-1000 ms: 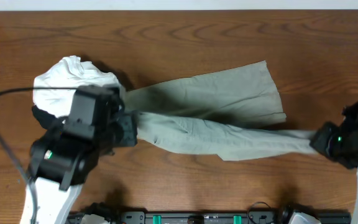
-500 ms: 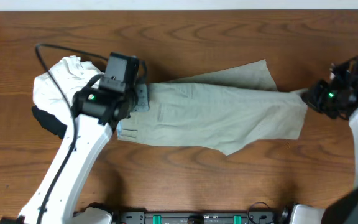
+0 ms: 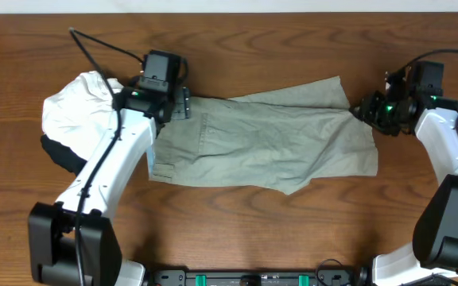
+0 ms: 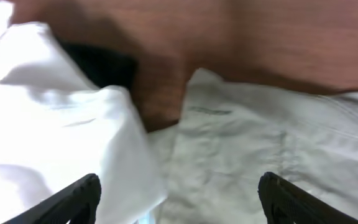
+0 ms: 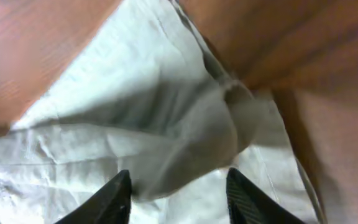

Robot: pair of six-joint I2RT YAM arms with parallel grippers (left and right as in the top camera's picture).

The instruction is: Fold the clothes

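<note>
1. The pale green trousers (image 3: 269, 147) are spread flat across the middle of the wooden surface (image 3: 229, 40).
2. A white garment (image 3: 74, 103) is heaped at left.
3. The left hand (image 3: 184, 103) is held wide over the waistband.
4. At upper right, a leg fold is seen between the right hand's (image 3: 362, 110) half-parted fingers; whether it is gripped cannot be told.

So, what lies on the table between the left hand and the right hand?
Only the pale green trousers, lying flat across the whole stretch from left hand to right hand. The overhead view shows this.

Trousers (image 3: 269, 147): matt woven cloth, creased. White garment (image 3: 78, 103): soft smooth cloth. Table (image 3: 253, 48): varnished wood grain.
</note>
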